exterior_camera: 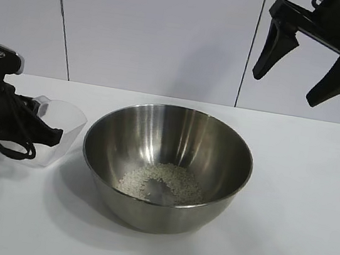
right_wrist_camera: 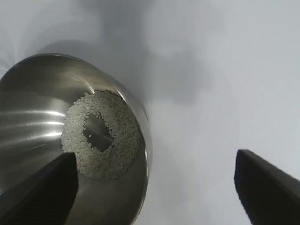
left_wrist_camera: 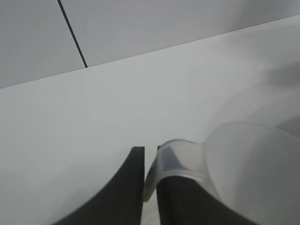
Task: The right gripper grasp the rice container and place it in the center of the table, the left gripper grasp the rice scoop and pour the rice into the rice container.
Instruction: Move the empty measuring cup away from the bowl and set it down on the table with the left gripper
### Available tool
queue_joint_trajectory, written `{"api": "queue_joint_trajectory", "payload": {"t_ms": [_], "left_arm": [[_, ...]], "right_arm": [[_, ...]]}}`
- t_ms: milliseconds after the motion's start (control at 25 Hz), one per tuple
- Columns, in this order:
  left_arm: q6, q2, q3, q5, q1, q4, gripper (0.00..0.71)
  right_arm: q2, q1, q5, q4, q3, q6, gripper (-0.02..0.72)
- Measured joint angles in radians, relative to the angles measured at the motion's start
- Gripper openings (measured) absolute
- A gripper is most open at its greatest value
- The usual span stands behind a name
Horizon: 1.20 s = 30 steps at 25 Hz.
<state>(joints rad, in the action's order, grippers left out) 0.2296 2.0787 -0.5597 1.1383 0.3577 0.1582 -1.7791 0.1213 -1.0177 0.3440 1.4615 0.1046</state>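
The rice container (exterior_camera: 146,208), a big steel bowl, stands mid-table with the rice (exterior_camera: 162,181) heaped in its bottom. To its left the rice scoop (exterior_camera: 64,120) is held tilted and empty in my left gripper. My left gripper (exterior_camera: 51,137) is low at the scoop's handle. In the left wrist view the gripper (left_wrist_camera: 151,151) has its jaws slightly parted, the scoop's handle (left_wrist_camera: 180,159) gripped between them. My right gripper (exterior_camera: 285,90) hangs high at the back right, open and empty. Its wrist view looks down on the bowl (right_wrist_camera: 37,93) and rice (right_wrist_camera: 117,154).
White wall panels stand behind the table. Bare tabletop lies to the right of the bowl and in front of it. A thin cable loops off the left arm near the table's left edge.
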Motion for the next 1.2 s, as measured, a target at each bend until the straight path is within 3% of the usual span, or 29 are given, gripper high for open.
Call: {"api": "queue_joint_trajectory", "payload": {"t_ms": [800,1000,1200], "left_arm": [[-0.033,0.0,0.0,-0.043,0.0,0.02,0.08],[-0.038,0.0,0.0,-0.099,0.0,0.02,0.079],[-0.038,0.0,0.0,-0.078,0.0,0.02,0.083]], "right_arm": [[0.0,0.0,0.0,0.004,0.0,0.001,0.622],[0.0,0.0,0.0,0.004,0.0,0.001,0.622],[0.0,0.0,0.0,0.004,0.0,0.001,0.622]]}}
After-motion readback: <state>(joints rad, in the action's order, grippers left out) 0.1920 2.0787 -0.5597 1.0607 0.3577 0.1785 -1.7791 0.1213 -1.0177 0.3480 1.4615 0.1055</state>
